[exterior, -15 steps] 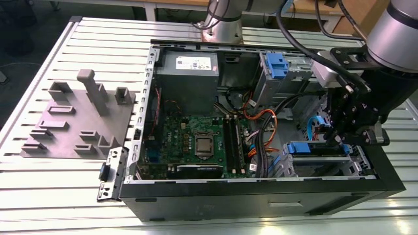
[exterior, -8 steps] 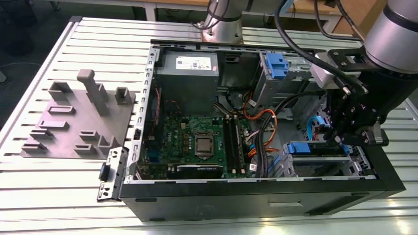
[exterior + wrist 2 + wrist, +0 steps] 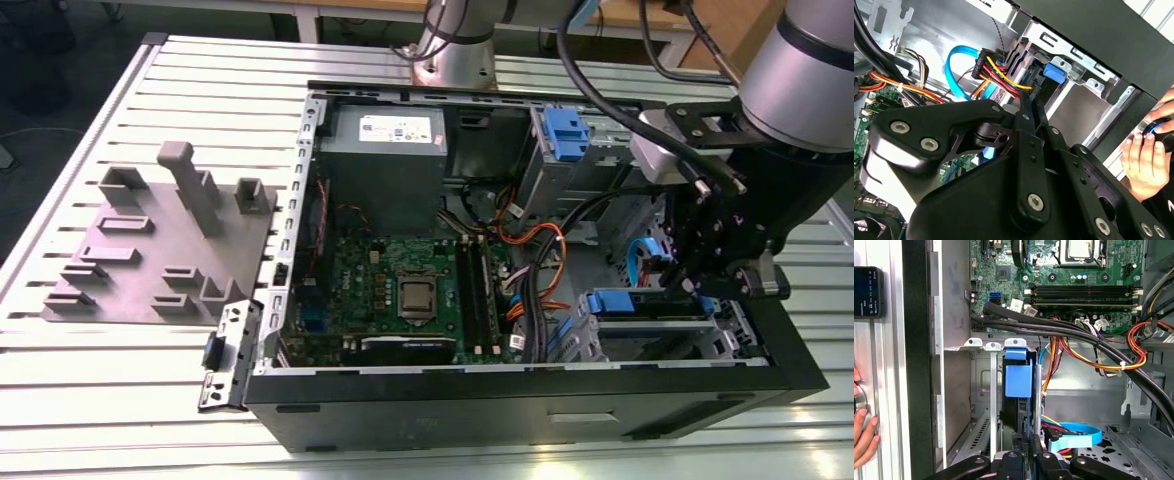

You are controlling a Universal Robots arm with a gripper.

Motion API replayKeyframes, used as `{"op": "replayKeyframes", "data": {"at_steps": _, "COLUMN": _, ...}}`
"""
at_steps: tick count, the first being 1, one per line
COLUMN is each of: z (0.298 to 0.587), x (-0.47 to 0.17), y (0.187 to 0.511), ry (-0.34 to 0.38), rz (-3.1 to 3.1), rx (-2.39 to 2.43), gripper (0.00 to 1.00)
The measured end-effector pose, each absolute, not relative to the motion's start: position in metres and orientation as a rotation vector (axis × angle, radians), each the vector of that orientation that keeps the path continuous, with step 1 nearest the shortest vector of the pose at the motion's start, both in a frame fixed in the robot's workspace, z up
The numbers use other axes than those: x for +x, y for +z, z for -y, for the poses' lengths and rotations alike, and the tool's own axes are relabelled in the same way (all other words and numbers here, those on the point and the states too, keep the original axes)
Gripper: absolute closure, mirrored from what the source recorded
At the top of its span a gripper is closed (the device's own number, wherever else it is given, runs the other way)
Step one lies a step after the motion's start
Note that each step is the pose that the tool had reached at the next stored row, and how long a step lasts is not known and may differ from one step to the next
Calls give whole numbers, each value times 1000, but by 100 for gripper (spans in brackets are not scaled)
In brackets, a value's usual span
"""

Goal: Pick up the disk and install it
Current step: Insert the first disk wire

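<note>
Robotics lab or test workshop. Slotted aluminium bench point(image 3: 107, 380) carries opened computer case point(image 3: 534, 410) with motherboard point(image 3: 400, 290) exposed; grey fixture plate point(image 3: 147, 250) near bench's edge at exterior view's left; arm base point(image 3: 454, 45) bolted at far edge.

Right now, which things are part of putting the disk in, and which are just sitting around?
Part of the job: the disk, in the drive cage; the gripper right at it.
Just around: grey fixture plate, motherboard, grey power box, a person's hand.
</note>
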State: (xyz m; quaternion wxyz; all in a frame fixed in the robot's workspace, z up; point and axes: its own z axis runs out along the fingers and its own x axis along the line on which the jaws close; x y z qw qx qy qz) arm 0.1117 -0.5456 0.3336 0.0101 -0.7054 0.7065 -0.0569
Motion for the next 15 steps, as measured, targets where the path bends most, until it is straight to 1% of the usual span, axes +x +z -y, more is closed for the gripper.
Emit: {"op": "replayKeyframes", "data": {"at_steps": 15, "z": 546, "x": 111, "y": 332, "ry": -180, "rz": -2204, "rx": -2200, "gripper": 84}}
